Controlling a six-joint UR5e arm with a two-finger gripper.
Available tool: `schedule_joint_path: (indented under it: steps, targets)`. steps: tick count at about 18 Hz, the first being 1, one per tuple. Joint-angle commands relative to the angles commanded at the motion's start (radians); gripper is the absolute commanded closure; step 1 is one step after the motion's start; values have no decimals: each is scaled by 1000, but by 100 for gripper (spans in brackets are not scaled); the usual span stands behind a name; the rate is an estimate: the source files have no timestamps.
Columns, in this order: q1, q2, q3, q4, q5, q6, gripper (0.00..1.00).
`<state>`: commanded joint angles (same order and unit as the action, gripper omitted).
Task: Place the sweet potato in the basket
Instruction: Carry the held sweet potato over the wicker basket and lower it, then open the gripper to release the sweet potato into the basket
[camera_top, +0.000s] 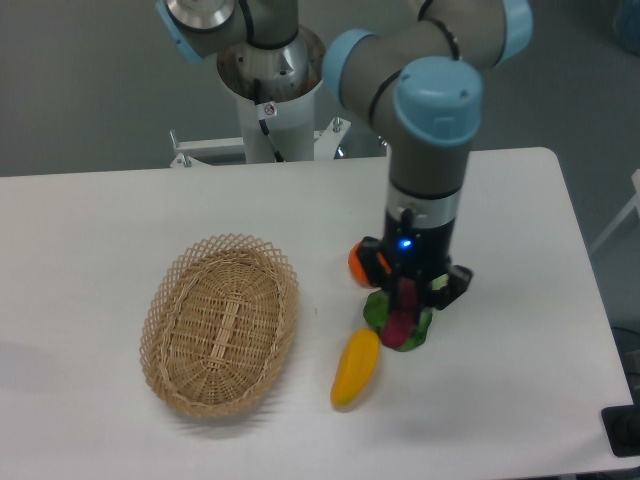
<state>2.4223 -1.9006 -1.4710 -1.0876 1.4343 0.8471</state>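
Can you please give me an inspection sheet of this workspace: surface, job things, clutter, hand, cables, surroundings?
Surface: white table, no spills seen.
Job things: sweet potato is held upright in the hand, above the green vegetable; basket sits left of it with nothing inside.
Clutter: orange fruit partly hidden behind the hand; green vegetable under the hand; yellow vegetable lies between basket and hand.
Hand: hand shut on the sweet potato, blue light on at its wrist.
Cables: black cable runs down the robot pedestal.
Surroundings: grey floor behind; dark object at the lower right edge, cannot identify.
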Motion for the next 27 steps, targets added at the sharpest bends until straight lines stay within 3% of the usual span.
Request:
schedule_joint_path:
  steps: [2,4,8,12,15,21,25,27]
  targets:
    - [-41,0,-34,37,2,-57,63]
    - [-95,0,-84,125,15,-123,63]
    - [-201,-3,-207,224,124,-158,63]
    - [-258,-3,-278,235,129,-149,63]
    - [-301,-15,-295,233,133,-122,63]
    - [-328,-43,-344,233,150,-8,63]
    - [-338,-43,-351,233,161,-2,63]
    - [-339,-46,-350,236,161,-8,54]
